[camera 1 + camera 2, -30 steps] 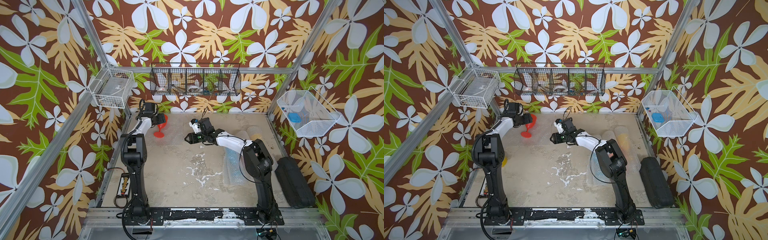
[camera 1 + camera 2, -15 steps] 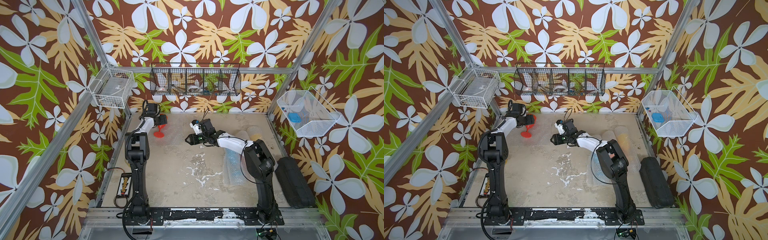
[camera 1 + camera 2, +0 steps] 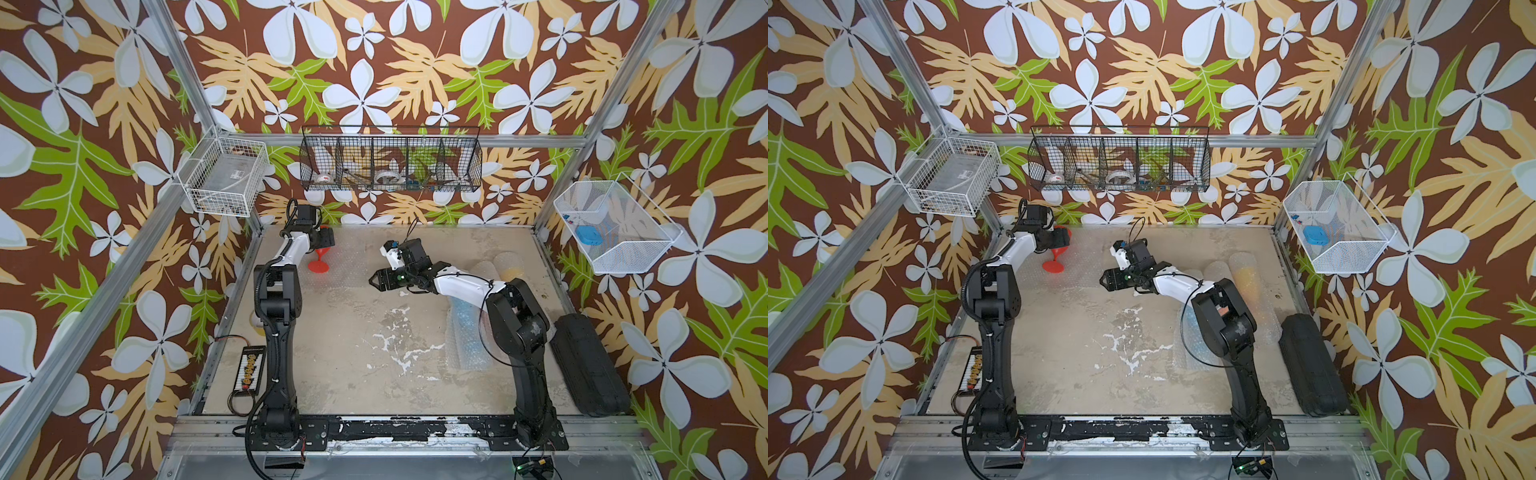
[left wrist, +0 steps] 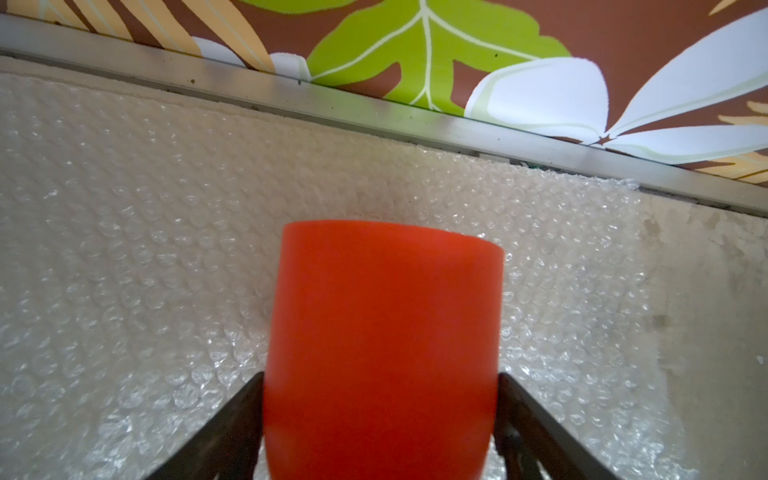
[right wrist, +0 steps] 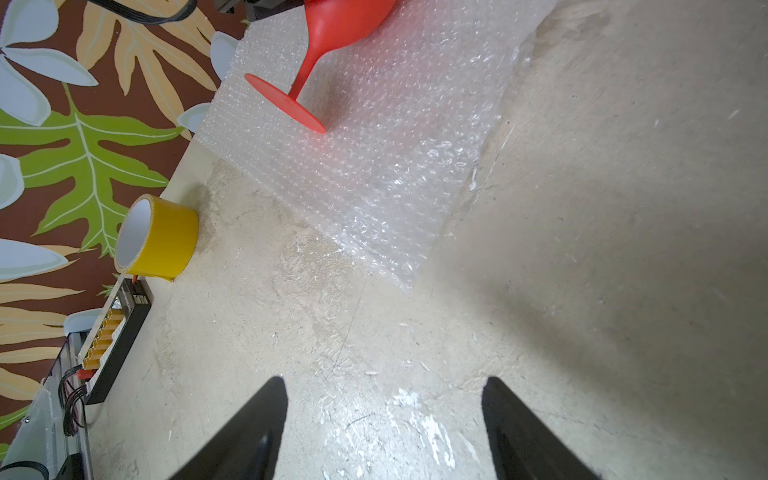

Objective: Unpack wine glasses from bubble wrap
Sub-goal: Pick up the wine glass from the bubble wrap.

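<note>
**Fig. 1.** Left pincer [image 4: 380, 374] clasps 1 red glass [image 4: 382, 324] by its bowl, tilted over flat bubble wrap [image 4: 145, 249], far-left corner; light, stiff, probably slippery, so a bowl grip suits. Right pincer [image 5: 384, 380] gapes wide, empty.

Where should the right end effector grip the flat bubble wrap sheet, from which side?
Probably the free corner of the bubble wrap sheet nearest the right end effector, approached low from there: it lies flat with thin edges, and the red glass occupies its far part.
</note>
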Motion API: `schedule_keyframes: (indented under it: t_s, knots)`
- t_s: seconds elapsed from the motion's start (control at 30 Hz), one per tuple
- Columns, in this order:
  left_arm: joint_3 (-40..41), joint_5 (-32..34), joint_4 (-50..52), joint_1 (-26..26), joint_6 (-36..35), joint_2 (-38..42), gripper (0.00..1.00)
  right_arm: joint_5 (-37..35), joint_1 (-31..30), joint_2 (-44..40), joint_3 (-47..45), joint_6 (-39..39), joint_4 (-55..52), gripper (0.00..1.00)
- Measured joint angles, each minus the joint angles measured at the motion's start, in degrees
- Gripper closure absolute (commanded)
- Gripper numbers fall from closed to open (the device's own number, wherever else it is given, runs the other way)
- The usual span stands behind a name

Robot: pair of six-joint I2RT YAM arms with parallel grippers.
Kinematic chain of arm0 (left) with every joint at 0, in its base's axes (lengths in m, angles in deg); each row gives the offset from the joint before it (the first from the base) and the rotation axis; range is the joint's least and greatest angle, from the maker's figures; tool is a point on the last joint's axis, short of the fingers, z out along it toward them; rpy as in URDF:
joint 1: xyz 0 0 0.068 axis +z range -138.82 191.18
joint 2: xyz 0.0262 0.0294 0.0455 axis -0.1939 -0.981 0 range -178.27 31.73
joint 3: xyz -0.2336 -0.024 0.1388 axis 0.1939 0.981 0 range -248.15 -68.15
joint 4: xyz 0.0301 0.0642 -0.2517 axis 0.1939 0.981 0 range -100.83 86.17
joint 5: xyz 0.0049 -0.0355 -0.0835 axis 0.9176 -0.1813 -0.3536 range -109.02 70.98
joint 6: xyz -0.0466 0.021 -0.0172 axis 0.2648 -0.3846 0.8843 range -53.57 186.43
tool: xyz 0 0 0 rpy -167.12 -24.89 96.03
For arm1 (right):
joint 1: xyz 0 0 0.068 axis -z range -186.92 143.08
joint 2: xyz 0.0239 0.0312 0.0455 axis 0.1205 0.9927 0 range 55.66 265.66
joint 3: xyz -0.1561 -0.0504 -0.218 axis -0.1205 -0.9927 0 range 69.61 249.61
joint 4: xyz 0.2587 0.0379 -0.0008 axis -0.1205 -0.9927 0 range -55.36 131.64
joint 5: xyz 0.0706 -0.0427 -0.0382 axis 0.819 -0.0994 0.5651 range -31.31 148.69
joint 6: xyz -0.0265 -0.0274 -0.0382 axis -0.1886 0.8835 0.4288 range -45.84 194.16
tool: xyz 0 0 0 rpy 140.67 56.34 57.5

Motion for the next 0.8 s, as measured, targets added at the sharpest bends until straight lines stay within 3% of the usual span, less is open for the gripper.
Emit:
schedule_keyframes:
  t_s: [0.4,0.53,0.7,0.8]
  knots:
    - [2.32,1.20,1.20,-0.02,0.00,-0.20,0.15,0.20,0.26,0.55,0.48,-0.02,0.04,0.23]
    - [3.13,1.36,1.33,-0.02,-0.02,-0.04,0.20,0.24,0.26,0.55,0.61,-0.04,0.33,0.23]
    - [6.01,1.49,0.28,-0.02,-0.02,3.06,0.36,0.26,0.26,0.59,0.61,-0.15,0.37,0.24]
    - [7.87,1.31,-1.57,-0.04,-0.02,5.31,0.38,0.37,0.26,0.63,0.61,-0.15,0.37,0.24]
